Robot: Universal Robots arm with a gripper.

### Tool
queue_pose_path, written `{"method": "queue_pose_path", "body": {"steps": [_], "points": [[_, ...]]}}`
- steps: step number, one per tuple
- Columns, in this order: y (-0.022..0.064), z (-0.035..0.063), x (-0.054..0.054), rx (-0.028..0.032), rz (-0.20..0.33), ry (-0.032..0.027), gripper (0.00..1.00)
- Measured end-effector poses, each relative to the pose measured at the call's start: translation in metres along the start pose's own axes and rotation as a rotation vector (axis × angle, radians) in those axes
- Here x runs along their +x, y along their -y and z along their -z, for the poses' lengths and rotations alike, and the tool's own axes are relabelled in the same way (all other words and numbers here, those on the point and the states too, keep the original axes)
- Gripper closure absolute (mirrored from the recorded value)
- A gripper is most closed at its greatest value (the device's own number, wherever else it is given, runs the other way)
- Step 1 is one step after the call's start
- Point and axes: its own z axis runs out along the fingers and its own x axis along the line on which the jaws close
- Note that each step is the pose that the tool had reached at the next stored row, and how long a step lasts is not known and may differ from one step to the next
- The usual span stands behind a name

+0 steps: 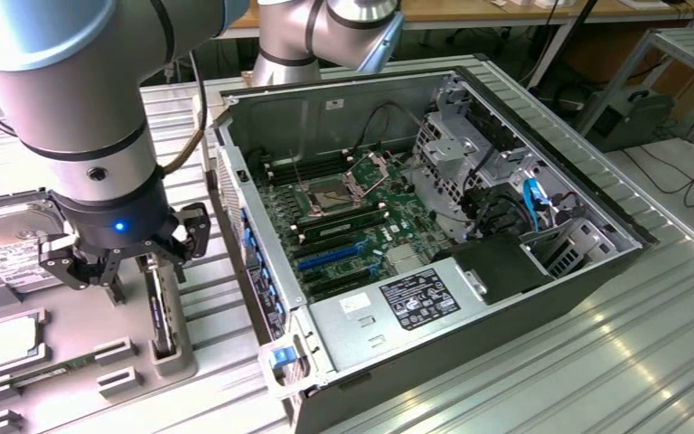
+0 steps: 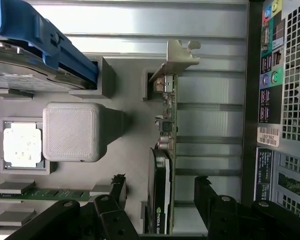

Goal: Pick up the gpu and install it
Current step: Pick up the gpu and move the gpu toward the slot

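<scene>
The claw (image 1: 130, 264) hangs wide open over the grey tray (image 1: 82, 318) beside the case (image 1: 335, 113); it grips nothing. The gpu (image 1: 160, 312) stands on edge in its tray slot, silver bracket (image 2: 179, 56) at the end away from the claw. Seen from the wrist, the card sits between the two fingers (image 2: 206, 192), one on each side; there is a gap on both, so no contact as far as I can tell. The pick is not yet made; the claw sits astride the fan end of the card and no more. The install is all left: the case lies open on the surface (image 1: 636, 362), its board (image 1: 347, 226) exposed, the blue slots (image 1: 329, 260) empty from where I stand. I'd call the job barely begun; grasp, lift, carry and seating are all undone.
</scene>
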Motion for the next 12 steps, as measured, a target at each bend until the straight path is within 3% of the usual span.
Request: {"method": "queue_pose_path", "body": {"steps": [12], "points": [[0.0026,-0.0181,0.0,0.0,-0.001,-0.0029,0.34]]}}
